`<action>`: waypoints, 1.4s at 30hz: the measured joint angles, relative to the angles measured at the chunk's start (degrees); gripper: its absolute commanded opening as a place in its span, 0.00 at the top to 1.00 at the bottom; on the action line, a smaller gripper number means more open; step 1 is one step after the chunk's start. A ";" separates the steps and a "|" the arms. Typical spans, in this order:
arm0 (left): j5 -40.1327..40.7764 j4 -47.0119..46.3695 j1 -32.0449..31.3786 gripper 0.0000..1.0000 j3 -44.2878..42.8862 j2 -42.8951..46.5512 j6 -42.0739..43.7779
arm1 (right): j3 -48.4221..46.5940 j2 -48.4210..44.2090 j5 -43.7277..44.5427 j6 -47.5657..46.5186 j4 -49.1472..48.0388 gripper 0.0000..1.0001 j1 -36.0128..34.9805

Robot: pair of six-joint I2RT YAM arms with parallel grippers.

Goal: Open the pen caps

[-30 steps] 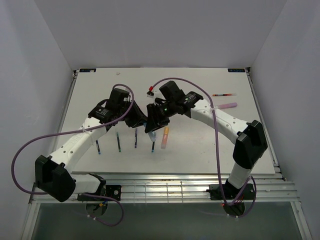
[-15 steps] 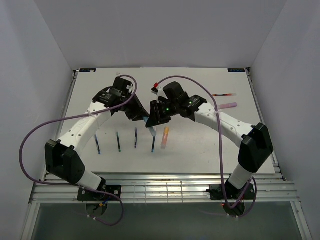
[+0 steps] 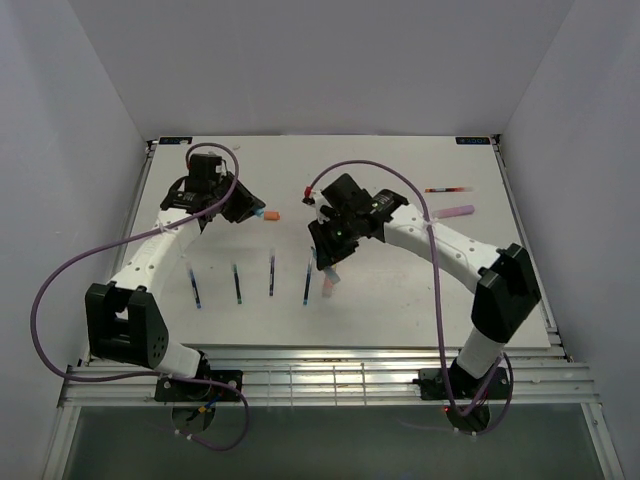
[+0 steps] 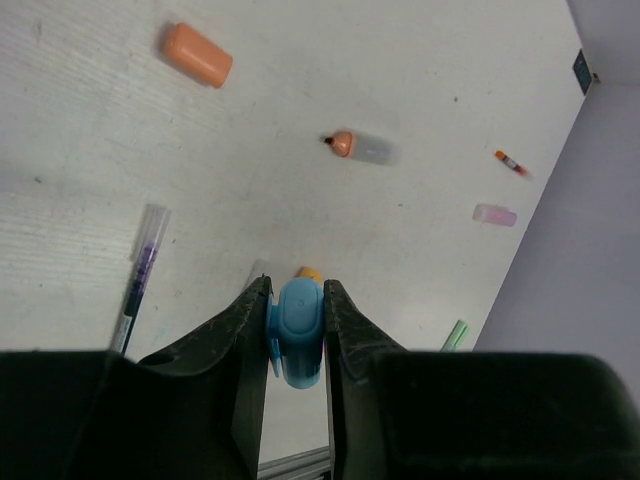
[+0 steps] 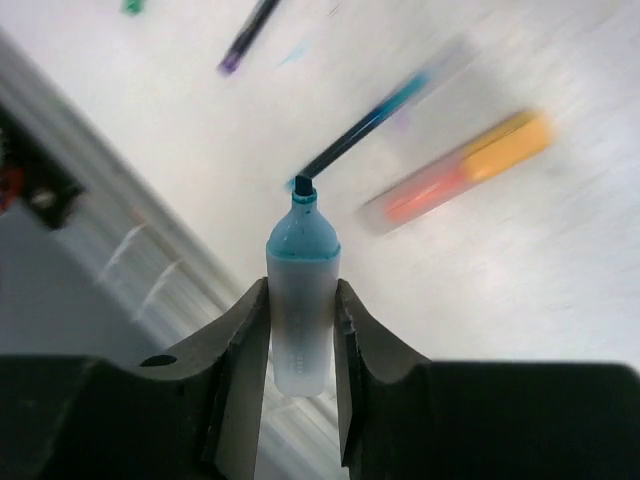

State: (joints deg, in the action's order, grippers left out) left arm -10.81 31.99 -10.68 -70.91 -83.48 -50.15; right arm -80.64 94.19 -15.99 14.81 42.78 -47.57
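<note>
My left gripper (image 4: 297, 292) is shut on a blue highlighter cap (image 4: 298, 330), which is off its pen. In the top view this gripper (image 3: 250, 211) hangs over the table's far left. My right gripper (image 5: 302, 292) is shut on the uncapped blue highlighter barrel (image 5: 301, 320), blue tip pointing away. It sits mid-table (image 3: 325, 257) in the top view. A loose orange cap (image 3: 275, 216) lies beside the left gripper and also shows in the left wrist view (image 4: 196, 54). An orange highlighter (image 3: 328, 287) lies below the right gripper, blurred in the right wrist view (image 5: 460, 165).
Several thin pens (image 3: 238, 285) lie in a row at the near middle of the table. A purple highlighter (image 3: 458, 211) and a red thin pen (image 3: 448, 188) lie at the far right. A green pen (image 4: 455, 335) shows at the left wrist view's edge.
The two grippers were together at mid-table. The left gripper has pulled away to the far left with the blue cap. The right gripper keeps the barrel, shifted slightly toward the right.
</note>
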 measured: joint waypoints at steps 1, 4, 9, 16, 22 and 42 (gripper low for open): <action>-0.24 -0.02 -0.15 1.00 1.11 -0.11 -0.44 | -3.52 2.62 2.56 -3.32 0.13 0.92 0.20; -0.31 0.04 -0.20 1.00 3.61 -0.57 -2.29 | -10.91 8.81 10.78 -12.48 0.70 0.92 0.79; -0.22 -4.90 -0.17 1.00 6.60 -0.74 -5.27 | -16.72 16.37 18.88 -25.38 1.88 0.92 3.23; -0.70 -15.04 -0.20 1.00 9.18 -6.82 -7.72 | -16.63 20.48 23.10 -39.47 0.17 0.92 9.42; -1.44 -20.74 -0.20 1.00 10.64 -15.26 -8.44 | -16.46 22.27 26.36 -46.51 -2.99 0.92 9.70; 1.88 -27.43 -0.22 0.98 11.23 -22.05 -16.37 | -16.41 29.70 22.75 -54.93 -8.87 0.92 9.64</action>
State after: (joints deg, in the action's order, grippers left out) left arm -8.93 4.56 -10.90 -59.68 -105.54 -66.52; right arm -97.06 123.90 6.76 -40.12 33.91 -37.93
